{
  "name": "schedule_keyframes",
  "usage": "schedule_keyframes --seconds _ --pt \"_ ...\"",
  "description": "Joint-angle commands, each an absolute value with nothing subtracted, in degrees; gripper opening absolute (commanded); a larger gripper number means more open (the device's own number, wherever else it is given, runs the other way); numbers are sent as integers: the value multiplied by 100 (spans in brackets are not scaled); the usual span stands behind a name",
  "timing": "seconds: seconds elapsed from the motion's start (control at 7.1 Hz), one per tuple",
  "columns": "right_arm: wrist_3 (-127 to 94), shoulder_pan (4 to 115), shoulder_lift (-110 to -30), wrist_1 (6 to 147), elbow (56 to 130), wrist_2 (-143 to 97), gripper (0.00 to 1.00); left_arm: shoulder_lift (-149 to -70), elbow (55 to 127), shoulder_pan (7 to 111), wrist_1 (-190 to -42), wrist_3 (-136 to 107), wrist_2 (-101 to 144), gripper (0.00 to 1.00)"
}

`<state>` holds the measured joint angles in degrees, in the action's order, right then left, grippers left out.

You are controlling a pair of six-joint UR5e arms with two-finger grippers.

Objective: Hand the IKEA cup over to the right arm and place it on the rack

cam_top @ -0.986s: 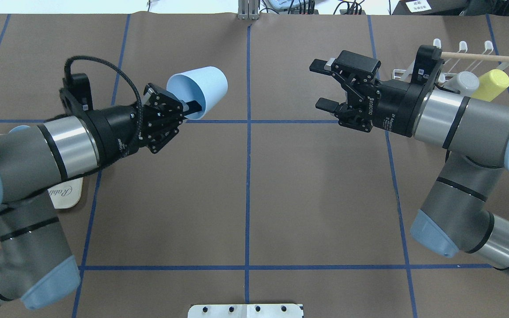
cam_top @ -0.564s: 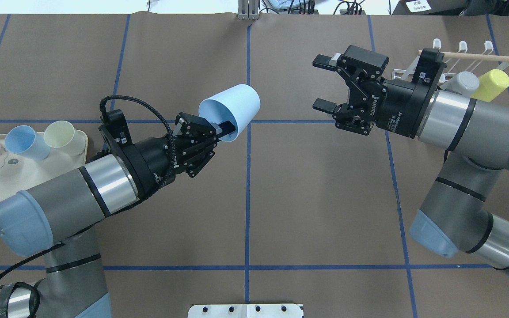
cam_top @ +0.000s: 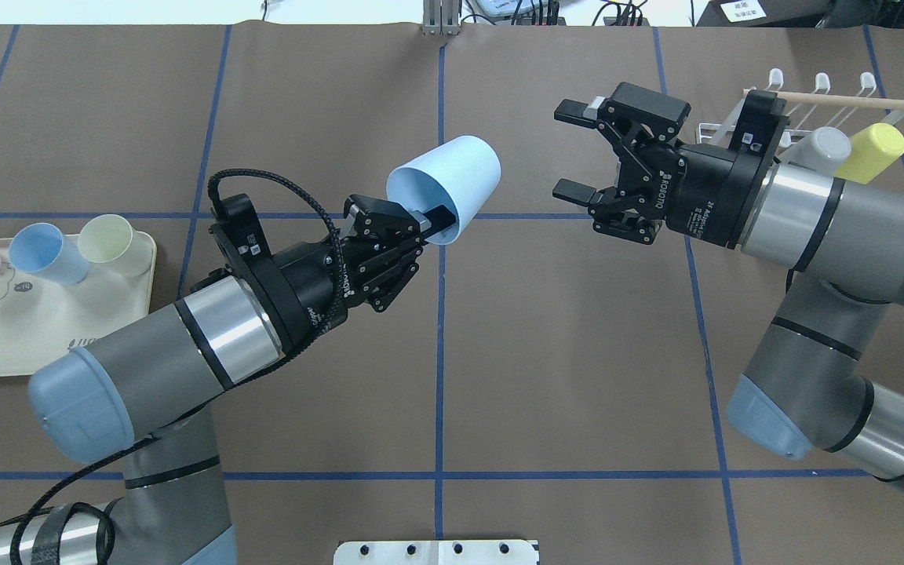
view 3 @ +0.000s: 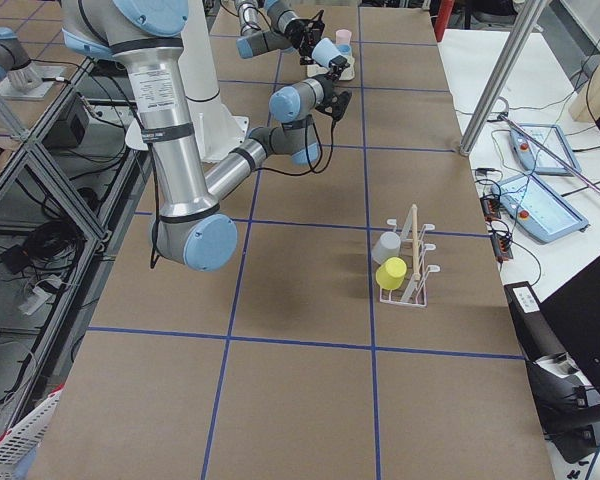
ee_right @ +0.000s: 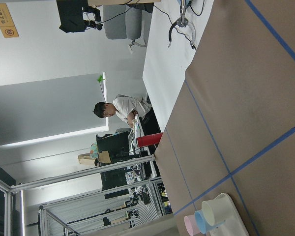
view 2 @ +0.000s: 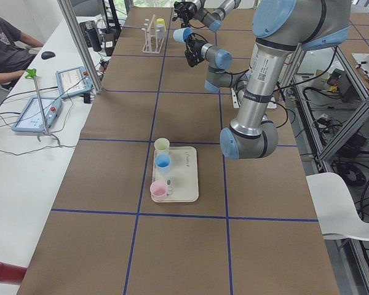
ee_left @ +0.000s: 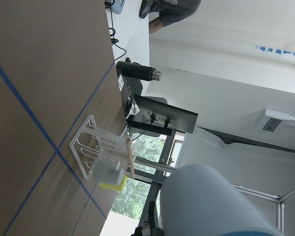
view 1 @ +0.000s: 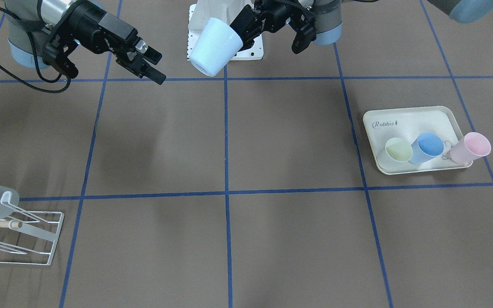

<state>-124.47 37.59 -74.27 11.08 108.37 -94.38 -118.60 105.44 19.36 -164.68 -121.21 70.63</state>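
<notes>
Over the middle of the tabletop (cam_top: 577,353), well apart from the rack (cam_top: 836,99) at the far right, the left jaws pinch the wall of the pale blue cup (cam_top: 444,188), its base pointing at the wide-open, empty right jaws. Feed that base squarely between them; release, I judge, only once they have closed.

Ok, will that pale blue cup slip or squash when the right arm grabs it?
Probably light: the left end effector holds the cup sideways by its rim alone. Its smooth, tapered wall may slip in the open right end effector. Seems stiff: the pinched rim shows no buckling.
</notes>
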Motion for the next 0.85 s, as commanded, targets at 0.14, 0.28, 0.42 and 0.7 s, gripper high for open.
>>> schedule_keyframes --seconds 0.14,0.28,0.42,0.7 --pt "-12463 3718 -7427 1107 10837 -9431 100 -12138 10283 1890 -16506 -12103 6917 0" --pt "-12463 3718 -7427 1107 10837 -9431 100 -12260 10214 1890 -16497 -12103 6908 0" --pt "-12463 3718 -7427 1107 10828 -9431 100 -12435 10048 1890 -16497 -12085 6908 0" --pt "-12463 3718 -7427 1099 10811 -9431 100 -12585 9888 1890 -16488 -12085 6900 0"
